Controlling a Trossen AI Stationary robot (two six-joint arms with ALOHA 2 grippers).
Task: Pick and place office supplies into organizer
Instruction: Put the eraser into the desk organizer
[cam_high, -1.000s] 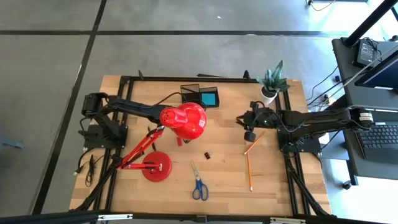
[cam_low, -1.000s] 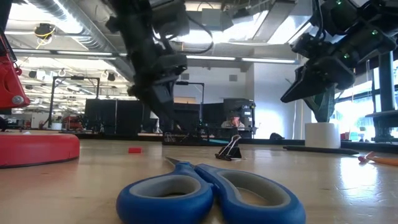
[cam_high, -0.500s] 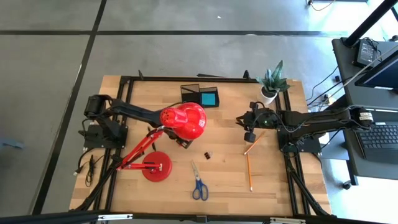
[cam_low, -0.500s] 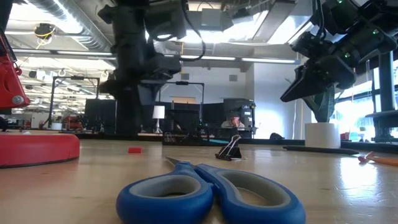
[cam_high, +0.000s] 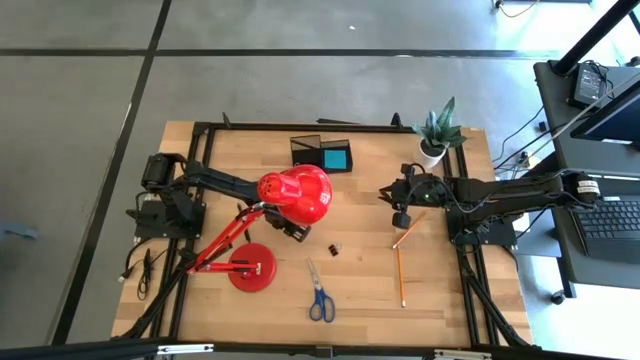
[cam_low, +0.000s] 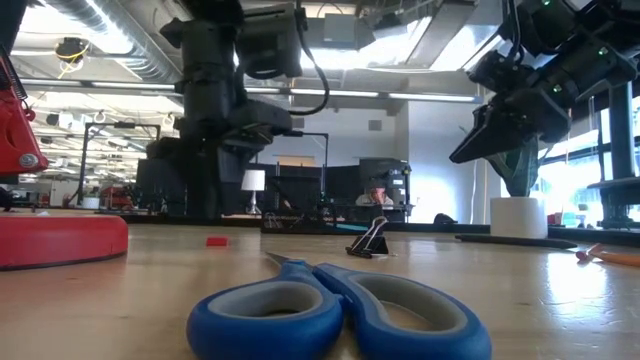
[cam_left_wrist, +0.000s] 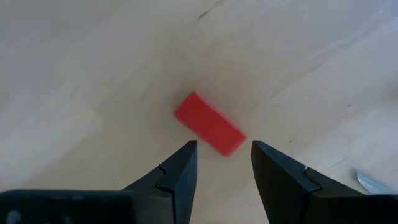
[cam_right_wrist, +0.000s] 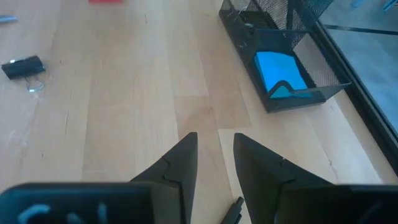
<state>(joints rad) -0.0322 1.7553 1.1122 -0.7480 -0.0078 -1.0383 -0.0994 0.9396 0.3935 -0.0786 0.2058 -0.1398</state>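
Hovering with its fingers apart, the left gripper (cam_left_wrist: 222, 163) points down at a small red rectangular block (cam_left_wrist: 209, 124) lying on the wooden table (cam_high: 370, 290) near its middle, beside the red desk lamp's head (cam_high: 297, 193). Its long axis runs slantwise across the gap between the fingers, so the wrist probably needs turning. Compared with a second ago, this arm has swung upright over the block. The right gripper (cam_right_wrist: 215, 158), fingers slightly parted and empty, waits near the right edge; the black mesh organizer (cam_high: 321, 154) sits at the far edge.

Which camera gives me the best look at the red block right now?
The left wrist view: the red block lies on bare wood just ahead of the open left tool. The low view shows a small sliver; the right wrist view clips it at the edge; the high view hides it.
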